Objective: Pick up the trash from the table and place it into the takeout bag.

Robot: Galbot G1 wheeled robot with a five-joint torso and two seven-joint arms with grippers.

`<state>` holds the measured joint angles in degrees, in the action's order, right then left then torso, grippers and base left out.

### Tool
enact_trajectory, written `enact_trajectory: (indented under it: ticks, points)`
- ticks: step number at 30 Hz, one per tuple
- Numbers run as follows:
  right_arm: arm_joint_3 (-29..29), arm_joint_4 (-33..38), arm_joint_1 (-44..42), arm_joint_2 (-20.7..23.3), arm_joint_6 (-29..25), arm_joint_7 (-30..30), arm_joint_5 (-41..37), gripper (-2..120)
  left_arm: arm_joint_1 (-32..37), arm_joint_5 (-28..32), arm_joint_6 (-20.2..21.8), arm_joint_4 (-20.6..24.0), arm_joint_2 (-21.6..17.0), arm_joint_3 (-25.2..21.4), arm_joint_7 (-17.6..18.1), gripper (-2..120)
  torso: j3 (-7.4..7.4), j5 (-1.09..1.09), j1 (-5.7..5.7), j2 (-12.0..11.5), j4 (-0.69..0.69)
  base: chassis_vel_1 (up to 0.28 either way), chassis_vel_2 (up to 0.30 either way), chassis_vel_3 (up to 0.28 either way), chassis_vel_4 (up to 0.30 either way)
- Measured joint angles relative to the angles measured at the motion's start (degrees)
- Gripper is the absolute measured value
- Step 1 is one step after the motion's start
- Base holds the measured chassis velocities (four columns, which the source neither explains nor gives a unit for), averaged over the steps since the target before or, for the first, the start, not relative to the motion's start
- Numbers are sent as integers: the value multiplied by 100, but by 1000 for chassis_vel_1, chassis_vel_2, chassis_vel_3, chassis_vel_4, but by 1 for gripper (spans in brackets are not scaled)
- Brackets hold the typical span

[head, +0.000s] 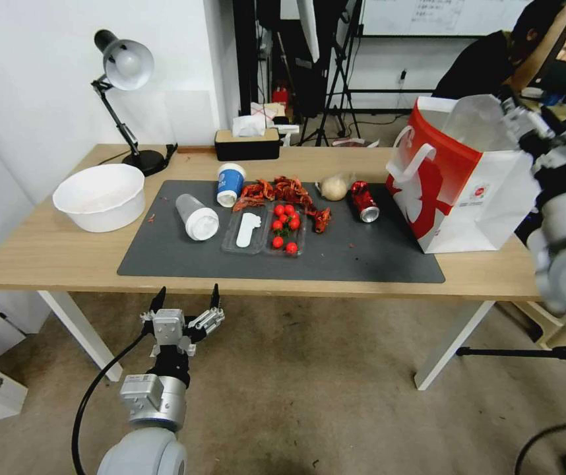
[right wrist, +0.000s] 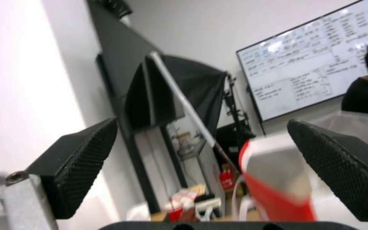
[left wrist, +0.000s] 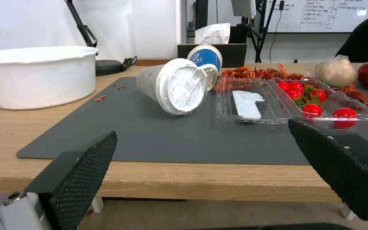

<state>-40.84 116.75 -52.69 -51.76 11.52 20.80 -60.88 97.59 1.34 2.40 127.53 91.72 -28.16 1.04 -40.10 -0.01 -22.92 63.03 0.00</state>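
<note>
The trash lies on the dark mat [head: 362,254] of the table [head: 39,254]. It is a clear white-lidded cup [head: 196,218] on its side, a blue-and-white paper cup [head: 229,184], a clear bag with a beige lump [head: 334,187] and a crushed red can [head: 365,200]. The red-and-white takeout bag [head: 461,175] stands open at the table's right end. My left gripper [head: 188,293] hangs open just in front of the front edge, above table height, facing the lidded cup [left wrist: 175,86]. Up beside the bag's top right corner, my right gripper [head: 517,122] is open and holds nothing.
A large white bowl [head: 100,196] sits at the left. A clear tray with cherry tomatoes [head: 266,231] is mid-mat, with red crayfish shells [head: 283,191] behind it. A desk lamp [head: 125,72] and a black tissue box [head: 247,142] stand at the back edge.
</note>
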Motion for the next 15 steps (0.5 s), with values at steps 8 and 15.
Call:
enact_trajectory:
  ticks: [8, 15]
  points:
    - [-118, 1067, -1174, -427, -536, -874, 143, 100, 0, 22, -25, -12, -21, -20, -2, 100, 0, 0, 0, 0, -1, 0, 0, 0, 0]
    - [263, 1580, -2791, -1212, -1280, -1621, 2134, 100, -5, 56, -148, -89, -84, -37, -2, 100, 0, 1, 0, 0, 0, 0, 0, 0, 0]
